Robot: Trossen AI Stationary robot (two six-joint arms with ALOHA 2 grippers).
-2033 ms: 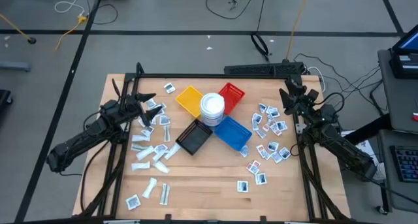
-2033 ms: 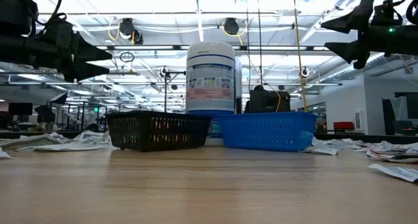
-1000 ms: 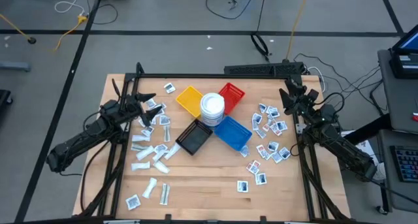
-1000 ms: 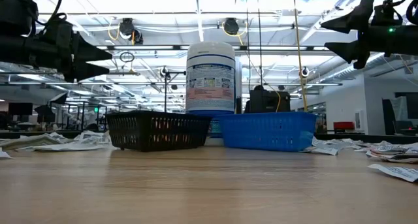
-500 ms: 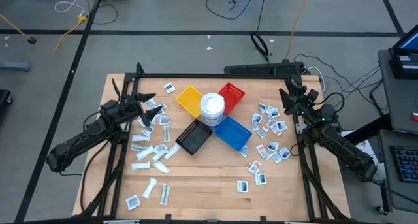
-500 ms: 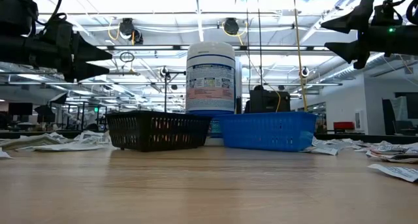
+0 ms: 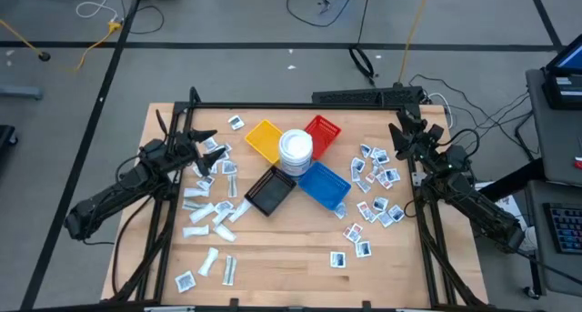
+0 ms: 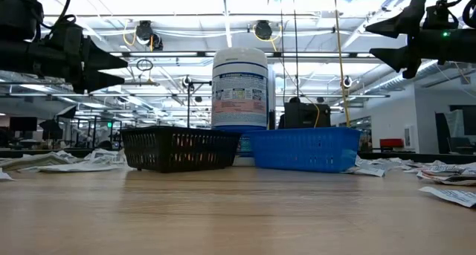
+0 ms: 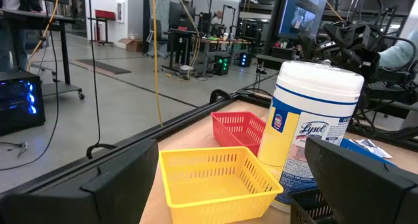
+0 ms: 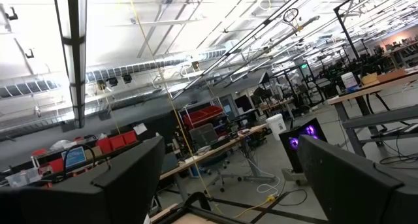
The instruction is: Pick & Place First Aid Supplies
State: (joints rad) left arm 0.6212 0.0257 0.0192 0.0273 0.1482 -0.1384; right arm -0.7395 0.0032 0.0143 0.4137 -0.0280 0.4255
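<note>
The first aid supplies lie flat on the wooden table in two scatters: pale wrapped strips and square packets at the left (image 7: 211,212), and small printed square packets at the right (image 7: 376,180). My left gripper (image 7: 202,140) hangs open above the left scatter's far part, pointing level toward the trays. My right gripper (image 7: 401,128) hangs open above the table's far right, tipped upward. In the low view, the left gripper (image 8: 111,62) and the right gripper (image 8: 383,38) both sit high above the table. Neither holds anything.
At the table's centre stands a round white tub (image 7: 295,149) ringed by four trays: yellow (image 7: 265,139), red (image 7: 321,133), blue (image 7: 323,185) and black (image 7: 269,193). Bare wood (image 7: 282,257) stretches along the near edge. Black frame rails run along both sides.
</note>
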